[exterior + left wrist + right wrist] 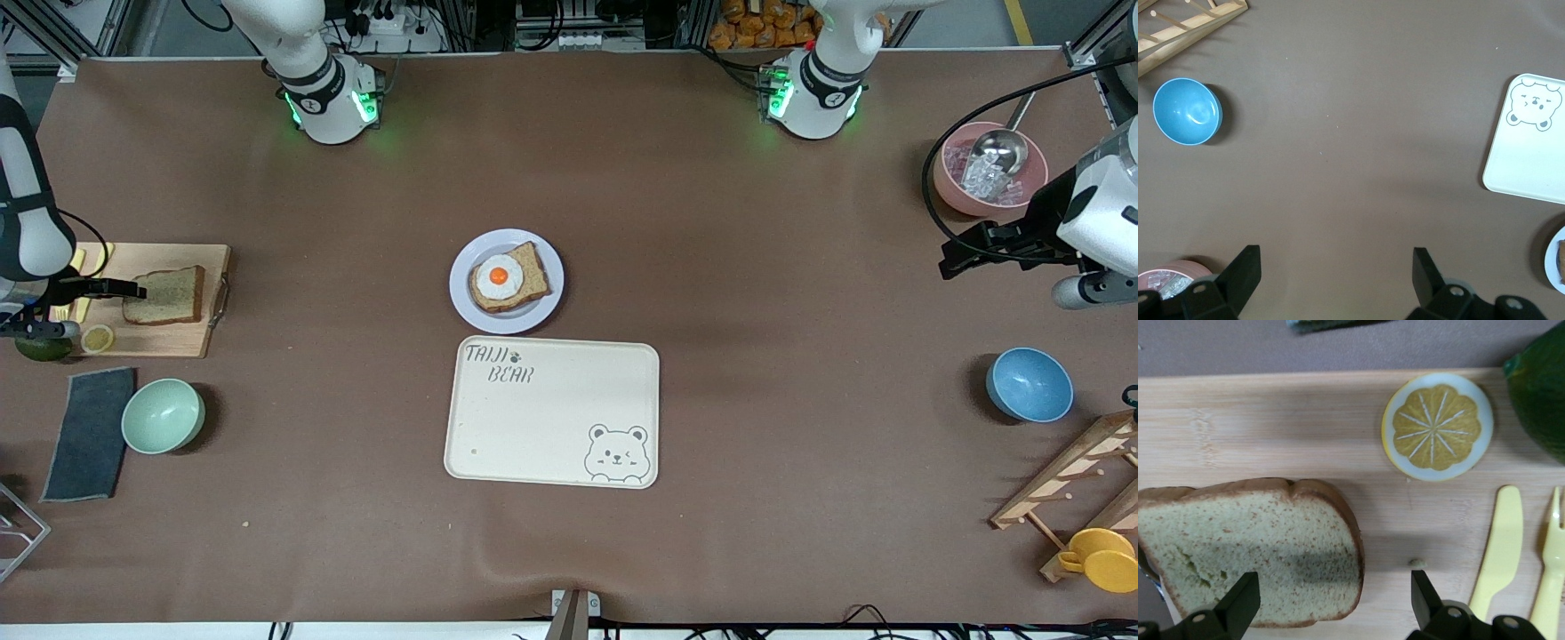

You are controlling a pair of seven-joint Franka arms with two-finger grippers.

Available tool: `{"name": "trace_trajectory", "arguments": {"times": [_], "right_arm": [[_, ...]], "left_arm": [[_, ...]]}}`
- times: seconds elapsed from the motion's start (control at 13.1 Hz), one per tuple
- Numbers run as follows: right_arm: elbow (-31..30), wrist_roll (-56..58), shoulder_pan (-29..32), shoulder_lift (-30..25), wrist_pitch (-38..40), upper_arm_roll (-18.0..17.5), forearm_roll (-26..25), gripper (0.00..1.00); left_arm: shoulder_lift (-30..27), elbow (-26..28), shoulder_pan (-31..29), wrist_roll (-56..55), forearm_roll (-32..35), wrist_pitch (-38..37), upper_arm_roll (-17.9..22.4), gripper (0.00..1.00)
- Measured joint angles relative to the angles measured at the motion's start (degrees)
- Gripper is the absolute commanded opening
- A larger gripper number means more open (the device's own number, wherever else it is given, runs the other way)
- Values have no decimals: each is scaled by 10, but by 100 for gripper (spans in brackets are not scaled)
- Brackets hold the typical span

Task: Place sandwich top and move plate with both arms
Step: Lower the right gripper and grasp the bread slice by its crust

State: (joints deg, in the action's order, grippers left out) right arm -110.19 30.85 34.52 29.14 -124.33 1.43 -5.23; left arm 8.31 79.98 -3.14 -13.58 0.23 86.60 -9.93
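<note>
The sandwich top (166,296), a plain brown slice, lies flat on a wooden cutting board (178,342) at the right arm's end of the table. My right gripper (114,287) hangs open over the board at the slice's edge. In the right wrist view the gripper (1335,587) has one finger over the slice (1251,547) and the other over bare wood. The plate (462,284) sits mid-table with an egg-topped slice (507,278) on it. My left gripper (956,253) hangs open and holds nothing over bare table at the left arm's end. The left wrist view shows this gripper (1336,260) and the plate's rim (1553,263).
A cream bear-print tray (551,409) lies just nearer the camera than the plate. On the board are a lemon slice (1437,425) and a yellow knife (1501,547). A green bowl (163,415), dark cloth (89,434), blue bowl (1029,384), pink ice bowl (956,191) and wooden rack (1067,480) stand at the table's ends.
</note>
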Motion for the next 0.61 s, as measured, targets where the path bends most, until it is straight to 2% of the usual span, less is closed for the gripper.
{"name": "trace_trajectory", "arguments": {"times": [0.08,0.15,0.23,0.31,0.61], "right_arm": [[-1,0,1,0,-1,0,0,100],[-2,0,2,0,-2,0,0,57],[-2,0,4,0,-2,0,0,9],[-2,1,7,0,-2,0,1,0],[-4,2,13,1,-2,0,38,0]], "left_arm": [[0,0,0,0,0,0,0,100],[0,0,0,0,0,0,0,100],[0,0,0,0,0,0,0,100],[0,0,0,0,0,0,0,100],[0,0,0,0,0,0,0,100]]}}
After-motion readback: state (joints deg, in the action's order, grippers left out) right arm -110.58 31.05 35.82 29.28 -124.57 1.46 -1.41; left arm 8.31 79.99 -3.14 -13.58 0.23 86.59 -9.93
